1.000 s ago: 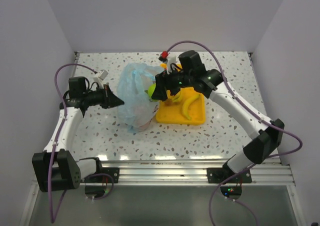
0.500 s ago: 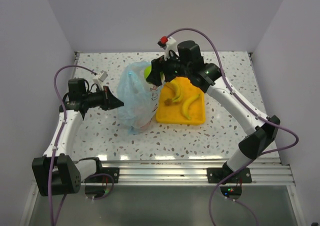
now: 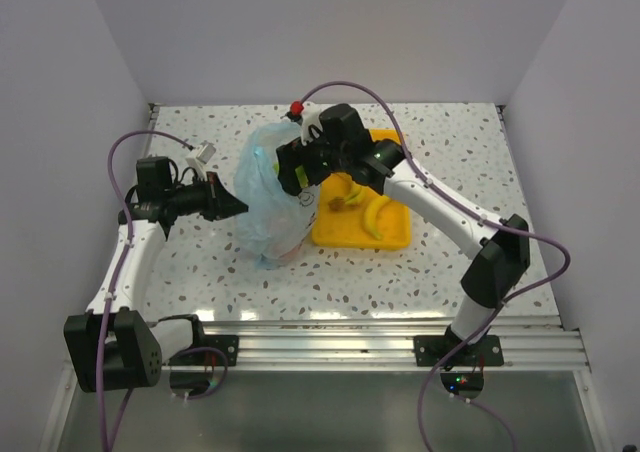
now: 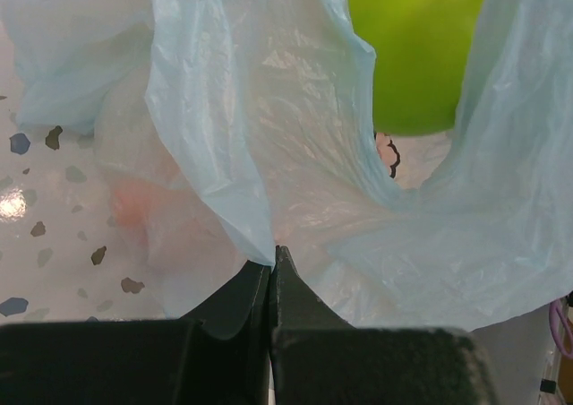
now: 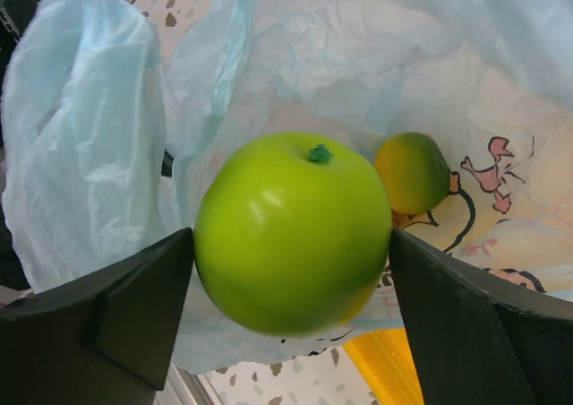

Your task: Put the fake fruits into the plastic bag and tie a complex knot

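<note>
The light-blue plastic bag (image 3: 262, 197) stands mid-table, mouth held open. My left gripper (image 3: 240, 204) is shut on its left rim; the left wrist view shows film (image 4: 260, 136) pinched at the fingertips (image 4: 271, 260). My right gripper (image 3: 292, 167) hovers over the bag's mouth. A green apple-shaped fruit (image 5: 291, 230) sits between its widely spread fingers (image 5: 134, 315), its lower edge blurred; it also shows at top right in the left wrist view (image 4: 412, 47). A yellow-green fruit (image 5: 412, 172) lies inside the bag. Bananas (image 3: 375, 215) remain on the yellow tray (image 3: 395, 237).
A small brown object (image 3: 337, 202) lies on the tray's left part. The tray touches the bag's right side. White walls close in the speckled table on three sides. The cartoon print (image 5: 497, 168) faces my right wrist camera.
My right arm has carried the green fruit left from the tray to above the bag's mouth, and its fingers have spread a little wider. The left gripper has kept its hold on the rim.
</note>
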Motion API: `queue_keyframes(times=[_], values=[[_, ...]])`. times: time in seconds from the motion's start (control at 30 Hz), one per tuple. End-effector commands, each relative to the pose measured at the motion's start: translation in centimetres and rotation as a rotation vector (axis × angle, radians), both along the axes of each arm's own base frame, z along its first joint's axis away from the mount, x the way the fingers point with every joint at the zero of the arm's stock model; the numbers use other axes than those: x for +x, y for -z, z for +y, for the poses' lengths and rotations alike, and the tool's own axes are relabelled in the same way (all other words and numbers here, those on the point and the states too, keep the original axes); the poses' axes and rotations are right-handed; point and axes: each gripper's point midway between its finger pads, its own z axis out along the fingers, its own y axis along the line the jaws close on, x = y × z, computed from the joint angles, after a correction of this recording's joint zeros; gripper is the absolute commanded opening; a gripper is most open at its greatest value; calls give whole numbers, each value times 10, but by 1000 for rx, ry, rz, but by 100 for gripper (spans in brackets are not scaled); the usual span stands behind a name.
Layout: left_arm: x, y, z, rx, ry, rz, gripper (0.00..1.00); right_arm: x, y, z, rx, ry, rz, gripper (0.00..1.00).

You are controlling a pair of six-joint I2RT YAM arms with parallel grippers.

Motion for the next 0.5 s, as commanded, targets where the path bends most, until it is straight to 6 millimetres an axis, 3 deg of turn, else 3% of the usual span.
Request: queue_keyframes(times=[0.0, 0.07, 0.1, 0.2, 0.33, 0.47], values=[[4, -10, -1, -24, 12, -38, 0, -7, -37, -11, 25, 16, -73, 99], [5, -10, -1, -25, 11, -36, 0, -15, -44, -19, 15, 3, -78, 98], [6, -9, -1, -27, 10, -33, 0, -20, -61, -23, 35, -4, -101, 98], [7, -9, -1, -30, 10, -33, 0, -36, -81, -36, 33, -39, -131, 99], [8, -10, -1, -28, 11, -34, 0, -55, -90, -61, 48, -93, -110, 99], [8, -8, -1, -30, 9, -27, 0, -45, -82, -97, 146, -39, 9, 98]])
